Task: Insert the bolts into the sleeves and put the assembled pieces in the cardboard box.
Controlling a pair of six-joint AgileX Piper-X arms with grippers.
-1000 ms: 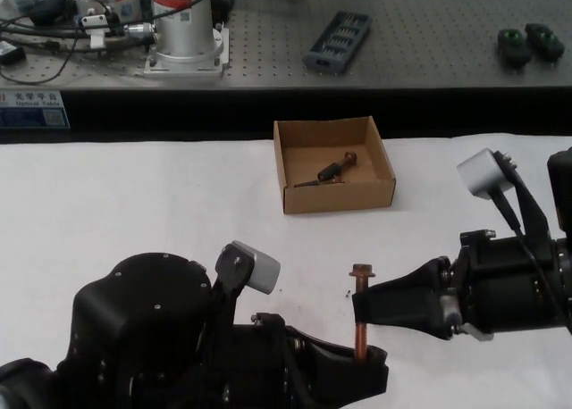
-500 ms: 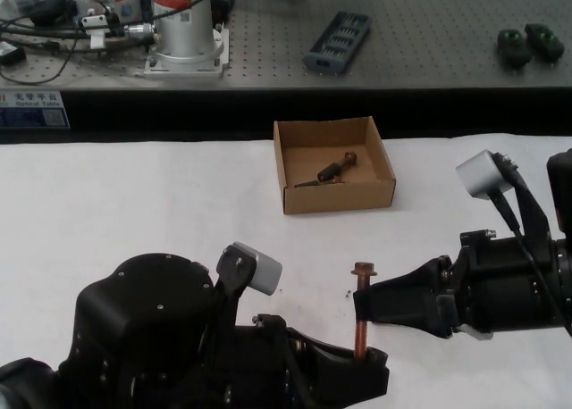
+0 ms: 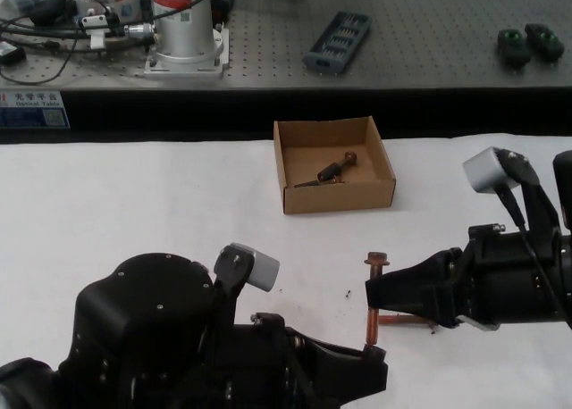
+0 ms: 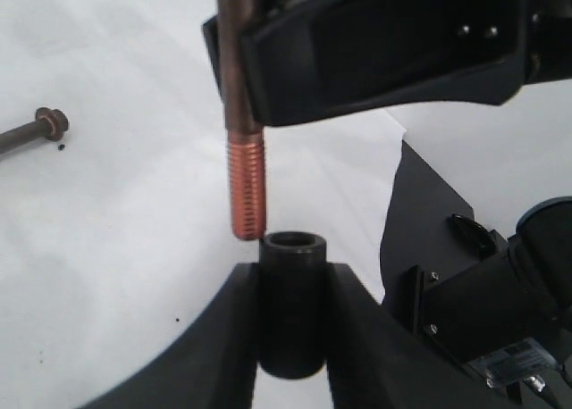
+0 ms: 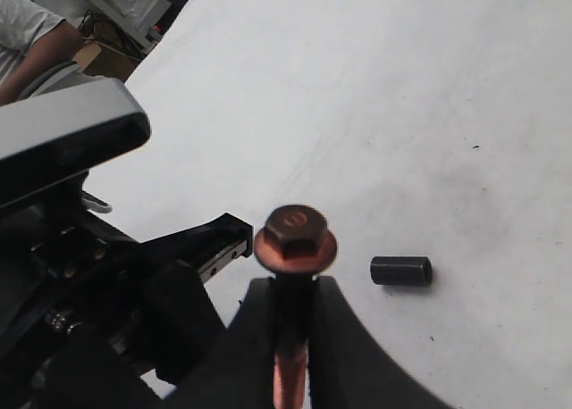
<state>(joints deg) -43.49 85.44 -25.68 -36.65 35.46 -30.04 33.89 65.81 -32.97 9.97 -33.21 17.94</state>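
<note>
Bolt (image 4: 247, 181) pinched upright in right gripper (image 5: 290, 313), tip beside sleeve (image 4: 292, 338) clamped in left gripper (image 4: 292, 286)

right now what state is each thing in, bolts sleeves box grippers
held sleeve: upright, mouth up, empty
held bolt: upright, tip just beside the held sleeve's mouth, not inserted
left gripper: shut on held sleeve
right gripper: shut on held bolt
spare bolt: lying flat
spare sleeve: lying on its side
box: open, two pieces lying inside
</note>
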